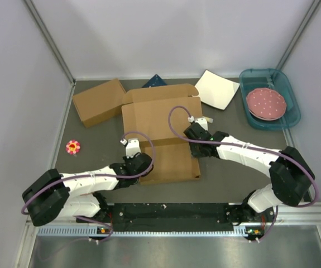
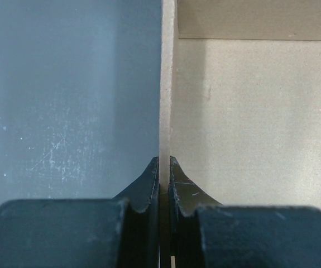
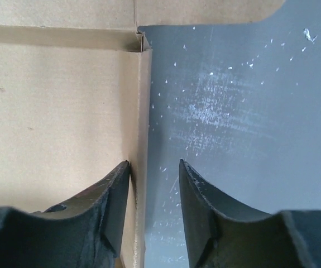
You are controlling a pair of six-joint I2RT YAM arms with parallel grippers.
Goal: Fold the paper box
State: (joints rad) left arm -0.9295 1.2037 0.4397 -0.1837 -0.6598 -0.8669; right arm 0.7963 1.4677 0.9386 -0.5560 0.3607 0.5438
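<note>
1. The left gripper is clenched on the upright left side wall of the paper box. The thin cardboard edge runs straight out from between its fingertips, with the box floor on its right and the bare grey surface on its left.
2. The right gripper is released, its jaws apart and straddling the box's right side wall. Its left finger sits inside the box, just beside the wall, and its right finger hangs outside over the surface.
3. The box floor lies flat between the two grippers. Ahead of both, the side walls meet a further cardboard panel.
4. A small flower toy lies well to the left of the left gripper. Farther ahead on that side rests a deeper cardboard box.
5. Ahead of the right gripper, a white square plate lies just beside the box's far flap. Farther to its right, a teal tray holds a pink dotted plate.
</note>
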